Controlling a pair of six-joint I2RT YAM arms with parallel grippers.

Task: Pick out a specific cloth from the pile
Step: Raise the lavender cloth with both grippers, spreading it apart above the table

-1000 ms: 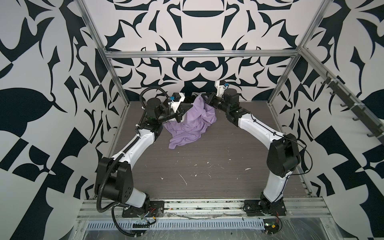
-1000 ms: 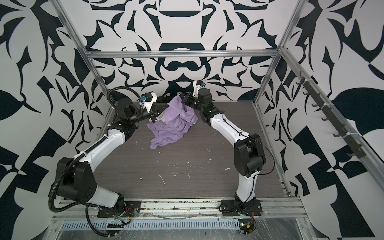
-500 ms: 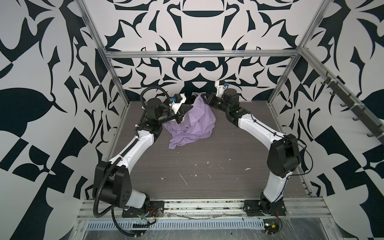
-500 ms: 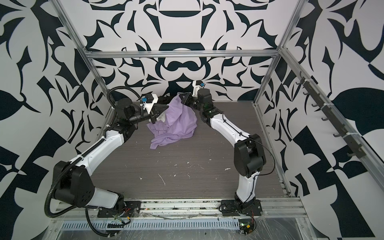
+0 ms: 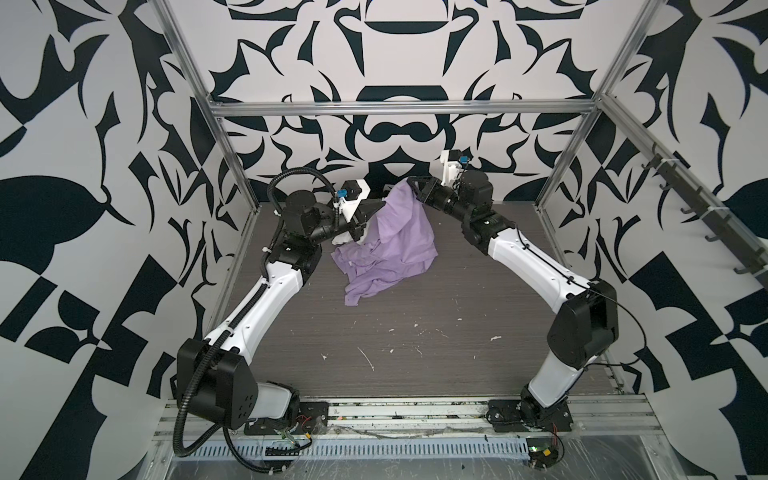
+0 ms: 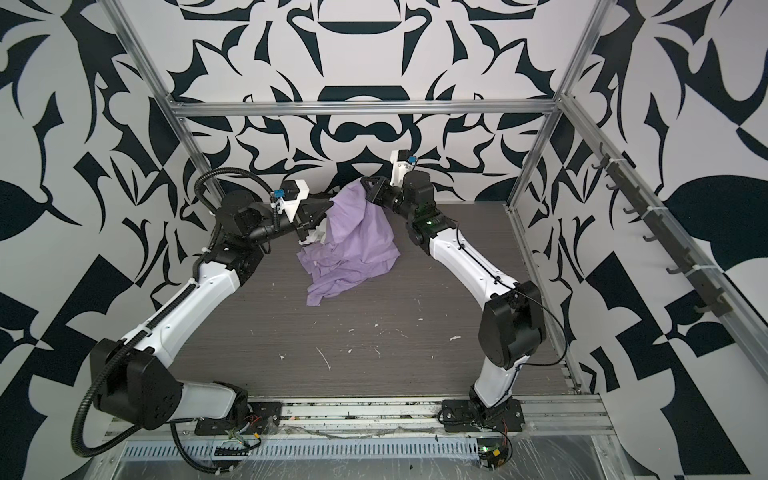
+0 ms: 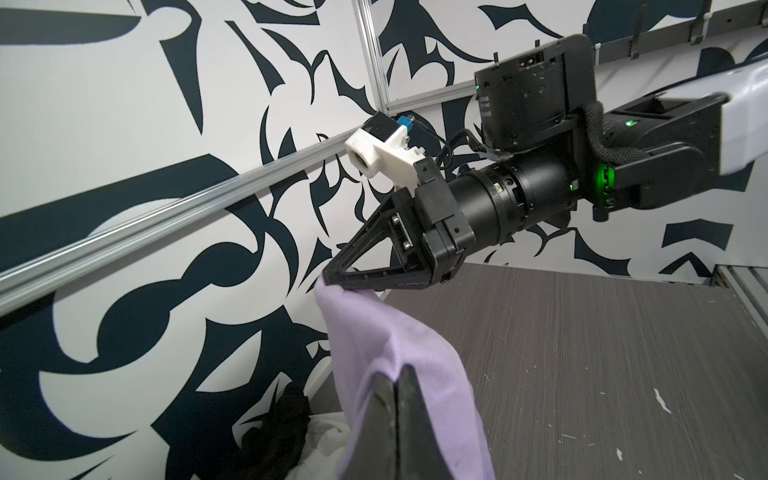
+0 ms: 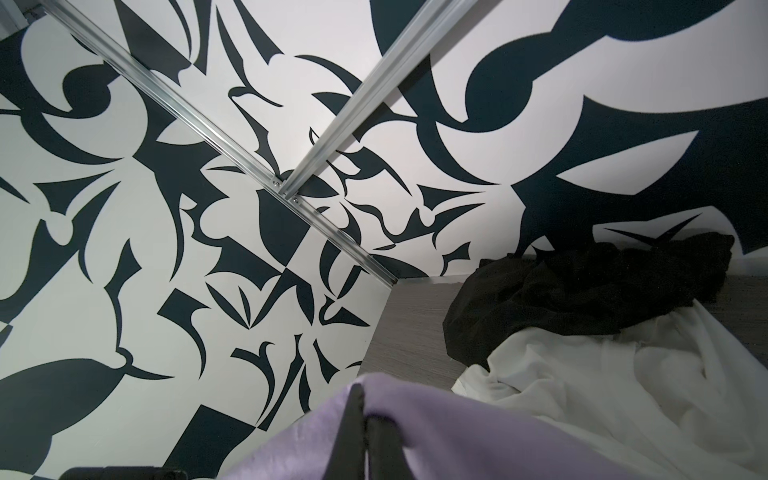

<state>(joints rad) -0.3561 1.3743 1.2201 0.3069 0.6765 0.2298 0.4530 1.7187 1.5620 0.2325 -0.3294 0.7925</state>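
Both top views: cloth pinched twice near back wall

Counted two grippers, three garments. Found the left gripper clamped on a lavender fold, the right gripper pinching its raised corner. Saw the hem trailing on the table, away from that wall. Spotted the pile against the wall: one white cloth, one black cloth. Noted broad bare table farther out.

lavender cloth, black-and-white patterned walls, grey woodgrain table
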